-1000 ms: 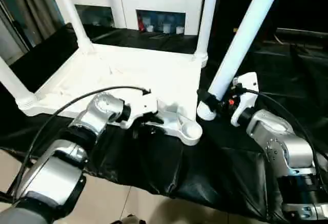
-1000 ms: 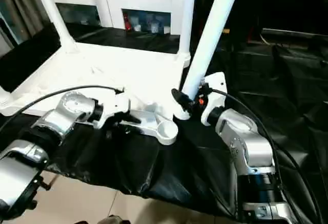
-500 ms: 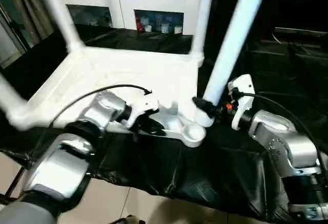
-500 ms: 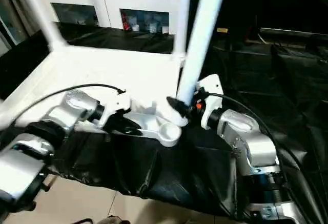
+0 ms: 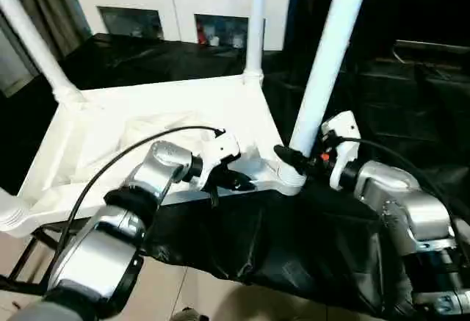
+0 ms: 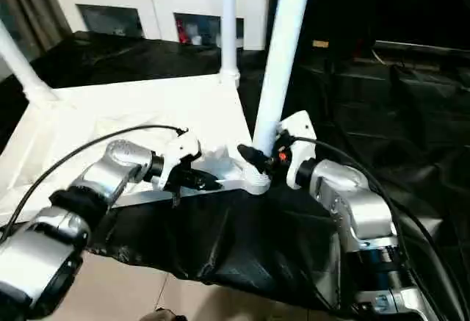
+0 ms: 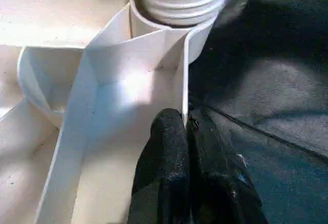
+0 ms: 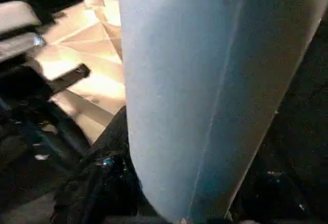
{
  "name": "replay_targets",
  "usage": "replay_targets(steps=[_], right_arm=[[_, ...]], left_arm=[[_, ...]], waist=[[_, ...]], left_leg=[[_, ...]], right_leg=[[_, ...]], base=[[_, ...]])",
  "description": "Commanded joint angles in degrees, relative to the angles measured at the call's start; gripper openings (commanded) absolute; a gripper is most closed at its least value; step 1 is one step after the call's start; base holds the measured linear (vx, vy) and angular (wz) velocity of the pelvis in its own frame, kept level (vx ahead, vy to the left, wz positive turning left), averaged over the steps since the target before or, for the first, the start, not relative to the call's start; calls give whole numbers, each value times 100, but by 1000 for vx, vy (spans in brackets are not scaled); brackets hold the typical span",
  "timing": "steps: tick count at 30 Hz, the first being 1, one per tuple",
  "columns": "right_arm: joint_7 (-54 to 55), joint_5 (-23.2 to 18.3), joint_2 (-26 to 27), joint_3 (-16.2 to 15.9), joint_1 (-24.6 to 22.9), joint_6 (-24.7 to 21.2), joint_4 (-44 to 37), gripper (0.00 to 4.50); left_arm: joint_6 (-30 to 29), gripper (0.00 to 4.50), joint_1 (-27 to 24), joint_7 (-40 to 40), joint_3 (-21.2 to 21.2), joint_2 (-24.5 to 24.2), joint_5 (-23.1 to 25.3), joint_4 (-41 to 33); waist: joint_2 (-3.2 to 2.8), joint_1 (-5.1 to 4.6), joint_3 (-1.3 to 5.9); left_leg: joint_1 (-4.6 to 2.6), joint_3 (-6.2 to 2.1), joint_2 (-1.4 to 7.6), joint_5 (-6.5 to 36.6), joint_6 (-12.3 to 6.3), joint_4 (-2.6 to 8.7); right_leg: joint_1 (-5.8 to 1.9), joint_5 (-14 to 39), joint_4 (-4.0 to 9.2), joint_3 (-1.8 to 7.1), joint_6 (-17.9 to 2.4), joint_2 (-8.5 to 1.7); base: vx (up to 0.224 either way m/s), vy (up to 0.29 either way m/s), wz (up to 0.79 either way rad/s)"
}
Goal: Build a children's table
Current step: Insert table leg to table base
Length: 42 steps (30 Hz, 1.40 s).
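The leg now stands in the tabletop's corner socket; left tool has closed.

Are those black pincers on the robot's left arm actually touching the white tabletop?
Touching. In the left wrist view, the left tool is shut on a thin rim wall of the tabletop, one finger on each side.

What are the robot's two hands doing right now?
Left end effector: shut, pinching the thin edge wall of the tabletop.
Right end effector: closed around the white leg, near its bottom end at the corner socket.
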<state>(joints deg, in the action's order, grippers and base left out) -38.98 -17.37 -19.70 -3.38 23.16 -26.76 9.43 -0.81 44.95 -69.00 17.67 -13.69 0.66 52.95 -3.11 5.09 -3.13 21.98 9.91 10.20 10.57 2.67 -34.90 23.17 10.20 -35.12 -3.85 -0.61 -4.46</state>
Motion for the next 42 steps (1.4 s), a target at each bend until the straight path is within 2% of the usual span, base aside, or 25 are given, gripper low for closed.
replay_targets(steps=[1,2,4,10,15,18,20,23,25,26,27,28,29,31,34,38,41,42], right_arm=[[23,86,26,-77,74,96,121,189],[16,118,55,-99,98,150,237,189],[-4,148,75,-118,121,196,358,189],[-53,117,151,-19,147,313,677,189],[-145,-284,249,308,-53,253,686,189],[-184,-534,337,576,-414,376,750,189],[-200,-545,361,598,-528,451,749,189],[-237,-580,481,679,-857,673,676,189],[-197,-529,504,697,-952,852,686,189],[-184,-502,507,696,-981,928,688,189],[-165,-438,491,666,-1019,1020,666,189],[-51,-213,430,548,-1070,1211,600,189],[-36,-189,423,534,-1077,1232,587,189],[91,-4,343,381,-1092,1272,445,189],[76,312,213,93,-1002,1216,386,189],[-185,561,37,-310,-812,1047,362,189],[-430,608,-97,-566,-704,840,360,189],[-565,610,-158,-669,-648,777,387,189]], left_arm=[[-17,0,-56,-69,-51,29,-97,-95],[-41,0,-97,-82,-73,17,-114,-173],[-71,0,-137,-80,-87,-4,-110,-241],[-64,0,-244,-14,-136,-41,-92,-343],[-186,0,-295,145,-223,-34,-98,-397],[-213,0,-318,285,-261,-35,-62,-417],[-219,0,-321,293,-261,-35,-61,-420],[-279,0,-338,344,-284,-32,-74,-452],[-255,0,-324,415,-284,-24,-40,-418],[-250,0,-318,437,-284,-20,-29,-405],[-245,0,-314,451,-281,-20,-17,-397],[-224,0,-300,498,-278,-23,10,-370],[-222,0,-299,502,-278,-23,13,-367],[-205,0,-285,490,-264,-30,30,-341],[-147,0,-264,447,-221,-56,75,-322],[-106,0,-251,388,-155,-95,143,-322],[-121,0,-244,306,-123,-118,153,-317],[-100,0,-235,299,-110,-133,171,-307]], waist=[[59,-6,447],[91,-7,447],[69,-4,449],[70,-32,437],[73,-20,443],[70,-4,440],[71,-5,440],[70,-1,426],[53,-10,418],[62,-16,416],[61,-20,410],[33,-22,405],[52,-25,401],[49,-26,402],[45,-39,401],[49,-60,366],[65,-67,358],[93,-57,368]], left_leg=[[-86,-73,258,811,-291,379],[-83,-74,261,815,-295,385],[-91,-77,263,824,-296,386],[-88,-74,261,884,-284,393],[-90,-71,269,856,-323,391],[-93,-72,276,892,-345,396],[-89,-75,275,875,-355,402],[-95,-73,277,1027,-320,419],[-99,-82,276,1101,-295,431],[-98,-83,275,1127,-284,433],[-99,-85,271,1188,-262,441],[-108,-91,274,1237,-231,447],[-110,-87,275,1258,-197,454],[-111,-92,272,1262,-191,459],[-104,-94,264,1275,-187,462],[-124,-98,258,1521,-148,479],[-145,-99,259,1578,-140,488],[-137,-100,259,1506,-157,485]], right_leg=[[-351,675,385,254,-1493,-414],[-359,685,382,254,-1475,-422],[-352,739,381,251,-1470,-427],[-345,854,399,255,-1436,-418],[-346,796,395,260,-1453,-425],[-340,839,415,260,-1444,-440],[-338,800,406,253,-1449,-426],[-329,1058,446,255,-1383,-440],[-322,1165,462,249,-1342,-432],[-323,1203,468,250,-1330,-433],[-321,1317,481,249,-1305,-436],[-311,1413,488,250,-1279,-433],[-305,1445,501,254,-1234,-424],[-312,1433,499,259,-1218,-425],[-321,1384,493,258,-1206,-418],[-308,1848,543,257,-1118,-423],[-309,2028,564,269,-1052,-419],[-326,1990,554,274,-1051,-432]], base=[[0,0,0],[0,0,0],[0,0,0],[0,0,0],[0,0,0],[0,0,0],[0,0,0],[0,0,0],[0,0,0],[0,0,0],[0,0,0],[0,0,0],[0,0,0],[0,0,0],[0,0,0],[0,0,0],[0,0,0],[0,0,0]])
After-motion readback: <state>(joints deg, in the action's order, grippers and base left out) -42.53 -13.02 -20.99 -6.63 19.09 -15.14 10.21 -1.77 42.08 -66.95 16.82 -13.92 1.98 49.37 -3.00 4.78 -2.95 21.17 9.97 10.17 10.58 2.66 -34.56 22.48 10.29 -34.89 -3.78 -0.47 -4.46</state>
